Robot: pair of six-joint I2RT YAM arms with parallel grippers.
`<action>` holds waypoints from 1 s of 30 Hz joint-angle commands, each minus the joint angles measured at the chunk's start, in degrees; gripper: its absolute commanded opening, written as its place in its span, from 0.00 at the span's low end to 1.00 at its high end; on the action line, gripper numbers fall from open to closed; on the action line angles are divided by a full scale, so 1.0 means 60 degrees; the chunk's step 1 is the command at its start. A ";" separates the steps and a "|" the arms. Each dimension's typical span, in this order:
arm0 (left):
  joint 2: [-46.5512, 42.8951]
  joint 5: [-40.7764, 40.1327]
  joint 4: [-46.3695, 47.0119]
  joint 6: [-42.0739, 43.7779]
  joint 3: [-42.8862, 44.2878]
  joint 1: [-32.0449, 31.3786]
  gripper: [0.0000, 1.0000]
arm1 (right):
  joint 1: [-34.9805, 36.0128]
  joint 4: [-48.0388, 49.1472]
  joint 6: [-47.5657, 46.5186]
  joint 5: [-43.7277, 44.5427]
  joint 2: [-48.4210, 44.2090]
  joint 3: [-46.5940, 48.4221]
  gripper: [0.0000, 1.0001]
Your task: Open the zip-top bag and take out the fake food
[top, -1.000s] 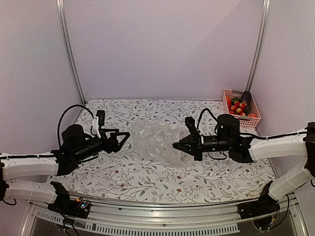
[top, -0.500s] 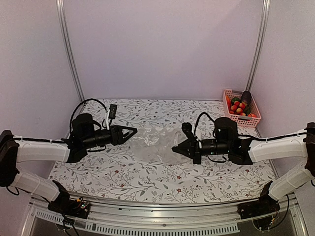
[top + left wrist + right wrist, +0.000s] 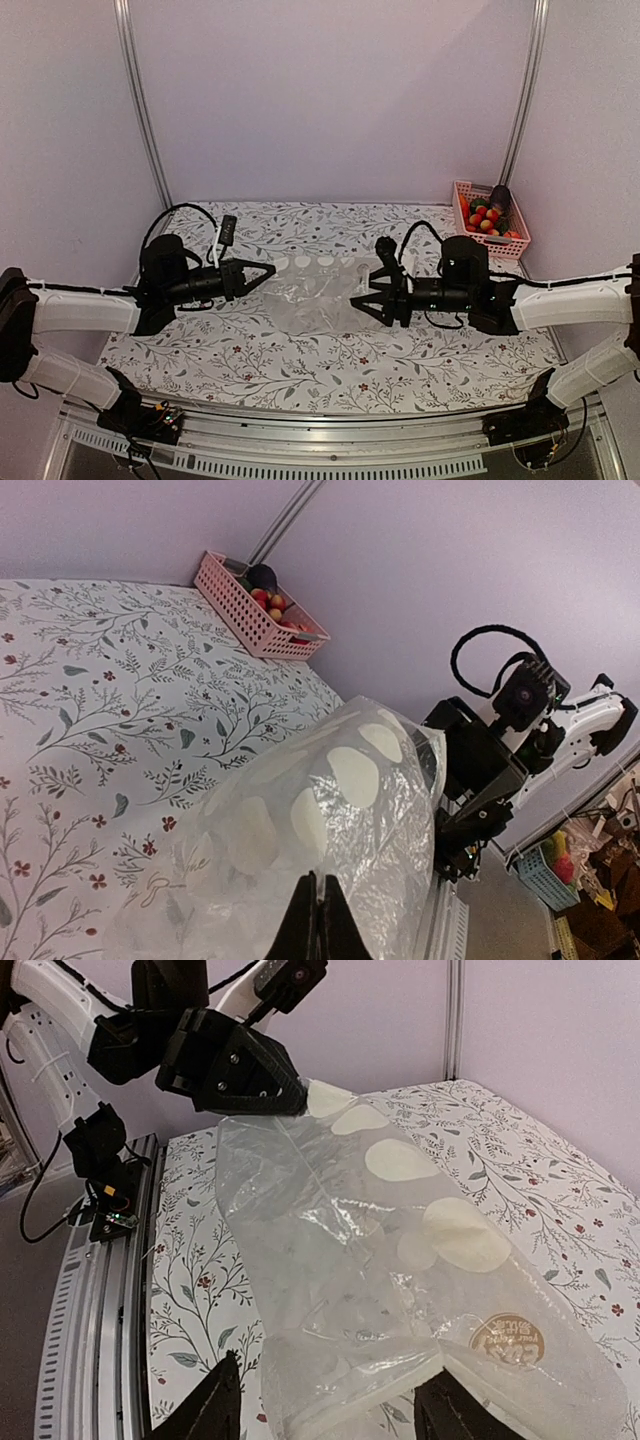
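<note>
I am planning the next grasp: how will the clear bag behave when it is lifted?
Probably floppy: the zip-top bag creases and bulges where the left gripper pinches it. Likely light, as it looks empty. Its glossy film may slip.

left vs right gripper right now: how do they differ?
1. The left gripper is shut, pinching the zip-top bag; the right gripper is open, jaws spread with the bag's other end between them, unclamped.
2. The left gripper is at the bag's left end, the right gripper at its right end.
Shared: both are high over the table, pointing toward each other.
</note>
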 commanded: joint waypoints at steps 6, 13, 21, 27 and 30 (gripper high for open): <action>-0.0213 0.0026 0.0243 0.0101 -0.0274 0.0049 0.00 | -0.0575 -0.0087 0.1522 0.1003 -0.0302 0.0061 0.32; -0.0829 -0.0654 -0.0008 -0.0373 -0.0623 0.0729 0.00 | -0.0910 0.0927 0.1978 0.1108 -0.1592 -0.1181 0.00; -0.0529 -0.1288 -0.1628 -0.0941 -0.0209 0.1785 0.00 | -0.1417 0.1158 0.2675 0.1015 -0.2919 -0.1988 0.00; 0.1333 0.0005 -0.1796 -0.1403 0.1282 0.1758 0.00 | -0.1470 0.0197 0.3060 0.0631 -0.0780 0.0010 0.00; 0.2177 -0.0187 -0.2083 -0.1396 0.1927 0.1965 0.10 | -0.1914 -0.0162 0.3476 0.0800 0.0207 0.0994 0.07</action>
